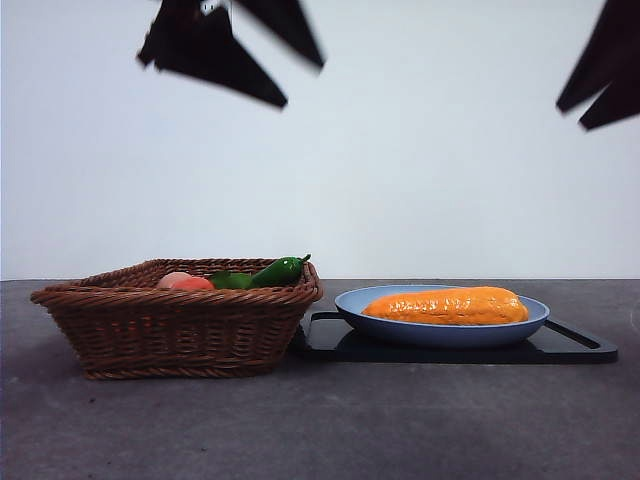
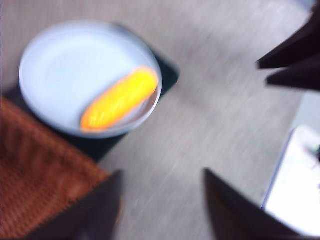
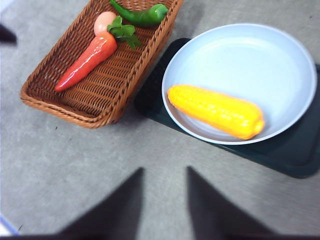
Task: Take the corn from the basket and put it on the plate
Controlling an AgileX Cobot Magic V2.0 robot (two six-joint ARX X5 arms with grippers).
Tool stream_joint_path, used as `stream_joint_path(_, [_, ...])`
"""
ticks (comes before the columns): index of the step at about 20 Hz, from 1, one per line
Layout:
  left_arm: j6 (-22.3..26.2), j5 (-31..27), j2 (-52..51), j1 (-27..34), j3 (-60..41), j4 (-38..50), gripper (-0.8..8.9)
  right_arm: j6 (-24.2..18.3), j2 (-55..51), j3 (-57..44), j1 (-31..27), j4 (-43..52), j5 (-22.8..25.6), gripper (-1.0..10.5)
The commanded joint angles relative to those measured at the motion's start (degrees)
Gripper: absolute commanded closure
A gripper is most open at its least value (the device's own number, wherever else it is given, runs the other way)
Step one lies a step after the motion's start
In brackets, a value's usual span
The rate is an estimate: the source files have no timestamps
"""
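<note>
The orange-yellow corn [image 1: 447,306] lies lengthwise in the light-blue plate [image 1: 352,301], free of both grippers. It also shows in the right wrist view as corn [image 3: 216,111] on the plate [image 3: 240,55], and, blurred, in the left wrist view as corn [image 2: 120,98] on the plate [image 2: 70,60]. The brown wicker basket [image 1: 170,325] stands left of the plate. My left gripper [image 2: 162,172] hangs open and empty high above the basket's plate-side end, dark at the top of the front view [image 1: 300,82]. My right gripper [image 3: 165,169] is open, empty and raised at the top right [image 1: 572,115].
A flat black tray [image 1: 575,348] sits under the plate. In the basket [image 3: 100,95] lie a green chili pepper [image 3: 142,15], a carrot [image 3: 87,61] and a round pinkish fruit [image 3: 103,22]. A white object [image 2: 295,185] shows near the left gripper.
</note>
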Motion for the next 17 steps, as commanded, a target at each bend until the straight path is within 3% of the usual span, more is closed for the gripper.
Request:
stream_joint_path(1, [0.48, 0.09, 0.48, -0.04, -2.05, 2.89, 7.80, 2.27, -1.01, -4.22, 0.94, 4.81, 0.07, 9.4])
stream_joint_path(5, [0.48, 0.09, 0.48, -0.04, -4.76, 7.41, 8.06, 2.14, -1.66, -7.21, 1.31, 9.42, 2.78, 9.4])
stream_joint_path(17, [0.26, 0.09, 0.48, -0.07, -4.76, 8.04, 8.06, 2.45, -1.66, -7.21, 1.22, 13.97, 3.06, 9.4])
